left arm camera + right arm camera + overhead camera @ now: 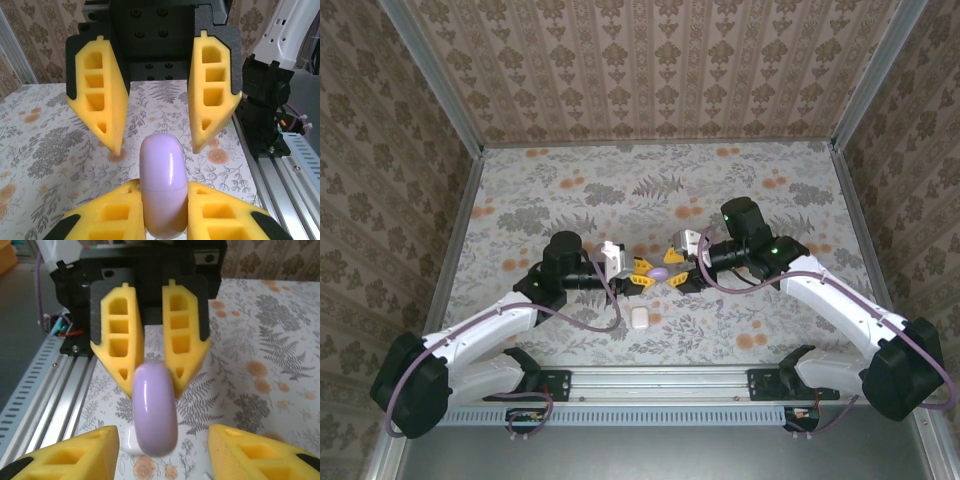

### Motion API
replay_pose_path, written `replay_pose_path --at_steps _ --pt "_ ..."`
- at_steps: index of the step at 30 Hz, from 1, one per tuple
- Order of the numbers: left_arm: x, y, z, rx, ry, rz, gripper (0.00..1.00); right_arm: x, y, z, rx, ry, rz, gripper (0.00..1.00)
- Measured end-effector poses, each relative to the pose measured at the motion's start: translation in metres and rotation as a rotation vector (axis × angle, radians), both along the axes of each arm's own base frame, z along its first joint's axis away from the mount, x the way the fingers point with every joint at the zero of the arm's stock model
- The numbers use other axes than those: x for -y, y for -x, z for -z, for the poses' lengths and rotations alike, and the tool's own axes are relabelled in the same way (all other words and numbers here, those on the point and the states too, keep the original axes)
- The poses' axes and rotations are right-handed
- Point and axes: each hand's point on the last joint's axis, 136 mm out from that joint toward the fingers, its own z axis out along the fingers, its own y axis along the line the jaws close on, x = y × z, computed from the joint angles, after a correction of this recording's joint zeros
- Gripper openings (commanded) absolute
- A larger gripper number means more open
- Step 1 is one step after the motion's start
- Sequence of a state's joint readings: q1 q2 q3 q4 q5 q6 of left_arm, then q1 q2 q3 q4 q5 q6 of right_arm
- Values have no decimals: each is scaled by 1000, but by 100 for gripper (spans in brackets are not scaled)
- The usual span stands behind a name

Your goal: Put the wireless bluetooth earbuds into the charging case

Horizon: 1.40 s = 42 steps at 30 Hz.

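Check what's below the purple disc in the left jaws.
Floral table; the white charging case lies nearer the rail, partly covered by the disc in the right wrist view.

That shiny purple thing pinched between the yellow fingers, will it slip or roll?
Probably slippery: the purple disc is glossy with glare streaks, and the left pincer holds it by smooth curved sides. It looks rigid, undented by the squeeze. Set on edge, it would likely roll.
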<state>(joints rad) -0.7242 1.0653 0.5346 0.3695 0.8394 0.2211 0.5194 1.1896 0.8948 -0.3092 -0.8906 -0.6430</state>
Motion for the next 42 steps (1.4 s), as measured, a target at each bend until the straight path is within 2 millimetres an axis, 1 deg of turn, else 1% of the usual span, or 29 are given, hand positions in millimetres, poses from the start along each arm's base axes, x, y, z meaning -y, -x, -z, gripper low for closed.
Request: replay_pose_path --at_steps 2,4,9,13,14,17,18,20,24,30,34,41,42 --pt "0 1 -2 -2 8 5 19 -3 1 -4 -12 -24 -13 49" --pt "1 1 -4 -2 16 7 19 -4 2 -7 -18 -41 -25 45" --pt "0 0 -7 -7 25 5 18 -8 4 -7 -47 -61 -46 30" --pt "0 0 -7 -29 27 4 19 -8 3 -6 -49 -63 -51 21" --pt "-1 -1 -6 -35 26 1 23 -8 2 -6 -48 -63 -51 20" --pt "-1 -1 -7 -44 28 -2 40 -8 3 -8 -47 -60 -52 19" --pt "-1 -2 -7 -42 28 -2 44 -8 3 -8 -48 -54 -53 19" --pt "-1 -2 -4 -37 17 -4 47 -8 2 -9 -37 -34 -50 19" --pt "0 2 7 -40 -27 1 47 -7 2 -6 -5 23 -41 19" --pt "0 5 12 -35 -48 8 42 -8 6 -2 20 75 -48 19" --pt "0 6 13 -36 -53 10 39 -11 8 -1 23 89 -61 19" --pt "2 7 17 -47 -64 17 28 -14 10 4 10 107 -69 19" --pt "2 7 17 -47 -64 16 26 -14 10 4 9 107 -70 19"
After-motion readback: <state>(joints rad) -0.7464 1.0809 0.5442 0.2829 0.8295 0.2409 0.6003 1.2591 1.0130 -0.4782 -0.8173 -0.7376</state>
